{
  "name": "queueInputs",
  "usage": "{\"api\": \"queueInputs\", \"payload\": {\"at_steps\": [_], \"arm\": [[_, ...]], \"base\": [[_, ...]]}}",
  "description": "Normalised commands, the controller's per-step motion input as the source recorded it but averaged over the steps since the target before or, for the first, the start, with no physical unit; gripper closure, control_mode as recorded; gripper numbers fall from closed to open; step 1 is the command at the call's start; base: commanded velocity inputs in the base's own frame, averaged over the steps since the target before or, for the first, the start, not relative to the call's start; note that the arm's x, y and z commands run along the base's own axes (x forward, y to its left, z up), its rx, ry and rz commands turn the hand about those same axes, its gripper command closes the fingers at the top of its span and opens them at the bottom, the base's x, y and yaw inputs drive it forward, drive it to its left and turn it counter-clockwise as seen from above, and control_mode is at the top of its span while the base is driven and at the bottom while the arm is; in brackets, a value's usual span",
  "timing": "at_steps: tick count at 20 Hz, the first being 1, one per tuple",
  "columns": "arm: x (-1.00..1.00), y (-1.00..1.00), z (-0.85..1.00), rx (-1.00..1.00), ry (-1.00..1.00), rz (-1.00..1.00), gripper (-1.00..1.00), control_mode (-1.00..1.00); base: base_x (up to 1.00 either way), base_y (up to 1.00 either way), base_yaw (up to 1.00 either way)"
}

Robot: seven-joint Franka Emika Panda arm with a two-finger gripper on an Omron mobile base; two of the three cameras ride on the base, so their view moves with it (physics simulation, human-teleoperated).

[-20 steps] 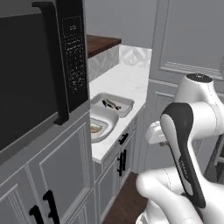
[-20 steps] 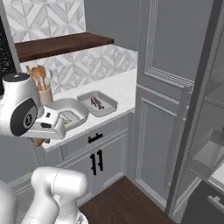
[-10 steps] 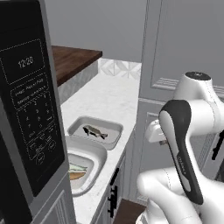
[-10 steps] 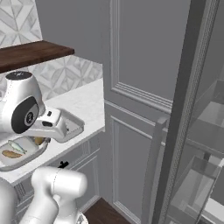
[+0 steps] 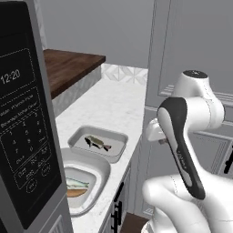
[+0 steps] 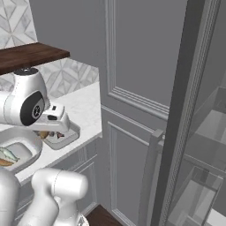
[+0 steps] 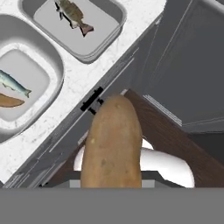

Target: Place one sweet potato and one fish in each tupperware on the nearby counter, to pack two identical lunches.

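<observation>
Carrying the sweet potato (image 7: 112,142) clamped in the gripper (image 7: 112,181) off the surface's (image 5: 113,102) edge, aim for the far rectangular tupperware (image 7: 109,33) — beside its dark fish (image 7: 72,13) — since the round one (image 7: 52,65) already has both.

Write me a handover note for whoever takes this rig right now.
Gripper: shut on a sweet potato, carried off the counter's edge, above the floor.
Rounder tupperware: pale fish and the other sweet potato inside, so that lunch is packed.
Rectangular tupperware: dark fish only.
Left: set the held sweet potato beside the dark fish, then release.
</observation>
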Motion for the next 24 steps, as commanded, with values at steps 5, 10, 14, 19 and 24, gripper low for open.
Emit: {"api": "queueInputs", "payload": {"at_steps": [5, 10, 14, 19, 24], "arm": [[1.00, 0.43, -0.29, 0.00, 0.00, 0.10, 1.00, -1.00], [1.00, 0.62, -0.69, -0.02, 0.00, 0.08, 1.00, -1.00], [1.00, 0.66, -0.70, -0.06, 0.00, 0.04, 1.00, -1.00], [1.00, 0.40, -0.44, -0.06, 0.01, 0.00, 1.00, -1.00], [0.63, 0.06, -0.04, 0.00, 0.00, 0.27, 1.00, -1.00]], "base": [[0.00, 0.00, 0.00], [0.00, 0.00, 0.00], [0.00, 0.00, 0.00], [0.00, 0.00, 0.00], [0.00, 0.00, 0.00]]}}
